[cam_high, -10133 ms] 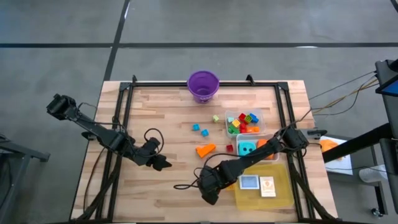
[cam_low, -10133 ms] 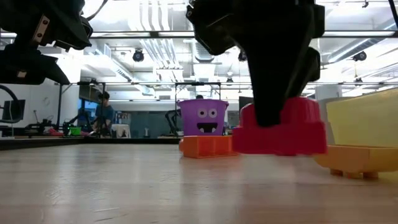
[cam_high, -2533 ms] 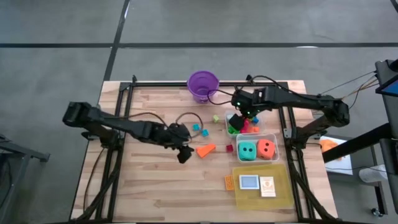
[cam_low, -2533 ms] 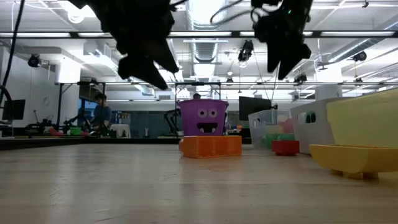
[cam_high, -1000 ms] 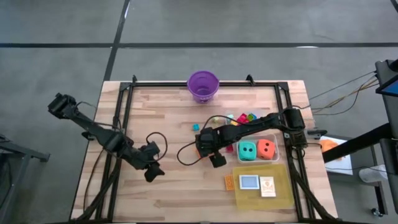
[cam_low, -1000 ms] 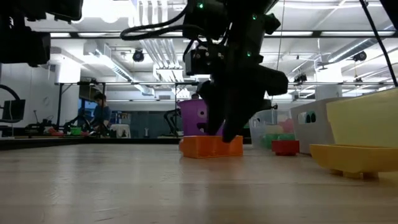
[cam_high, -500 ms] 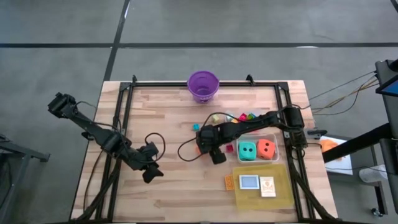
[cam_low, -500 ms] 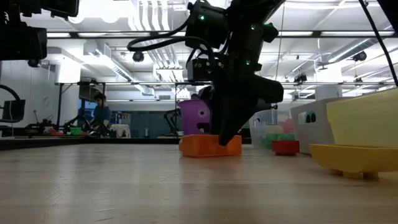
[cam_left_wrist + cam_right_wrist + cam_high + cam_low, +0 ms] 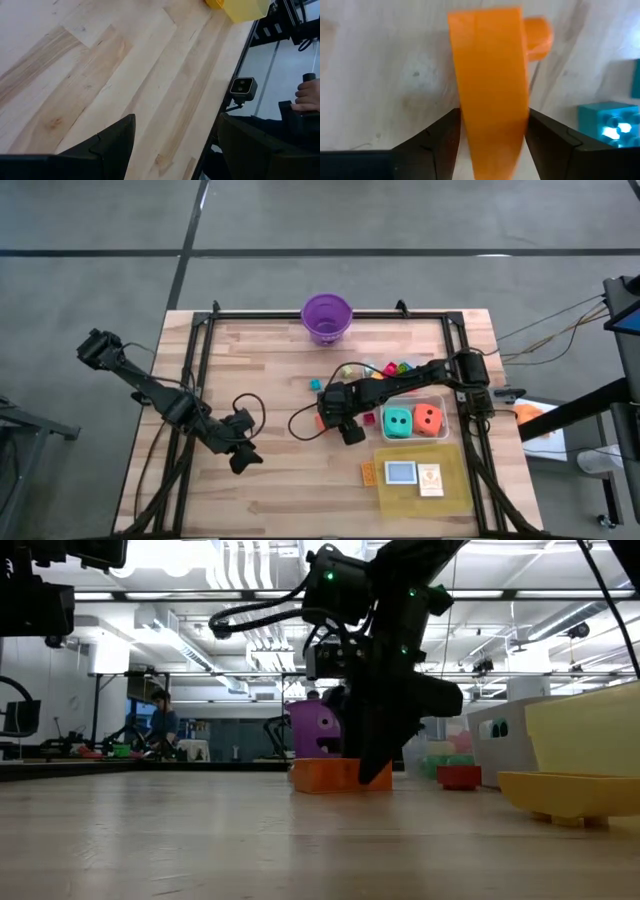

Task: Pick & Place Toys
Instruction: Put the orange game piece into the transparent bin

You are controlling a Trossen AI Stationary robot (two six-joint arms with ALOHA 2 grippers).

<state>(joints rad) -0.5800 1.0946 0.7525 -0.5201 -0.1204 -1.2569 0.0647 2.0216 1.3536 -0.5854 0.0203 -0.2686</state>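
Note:
The orange wedge [image 9: 320, 421] lies flat on the wooden table near its middle, also seen in the low view [image 9: 325, 776]. My right gripper [image 9: 333, 422] stands over it, pointing steeply down and part open around it [image 9: 492, 145]. A teal die [image 9: 397, 420] and an orange die [image 9: 428, 417] sit in a clear tub [image 9: 443, 402]. A small red block [image 9: 368, 418] and a blue block [image 9: 314, 384] lie loose beside the arm. My left gripper [image 9: 243, 455] hangs open over bare wood at the near left [image 9: 175, 145]. My right gripper has the orange wedge between its two open fingers [image 9: 442, 137], not yet pinching it. The fingers come from above, pointing steeply down, and lie across the wedge. The wedge rests with its underside on the table [image 9: 330, 785].
A purple bucket [image 9: 327, 315] stands at the far edge. A yellow tray [image 9: 455, 490] with cards sits at the near right, an orange block [image 9: 368, 472] beside it. A second tub of small blocks [image 9: 400, 370] lies partly under the right arm. A person's hand [image 9: 307, 95] shows beyond the table.
My right gripper has sunk a little, down onto the orange wedge, which stays on the table.

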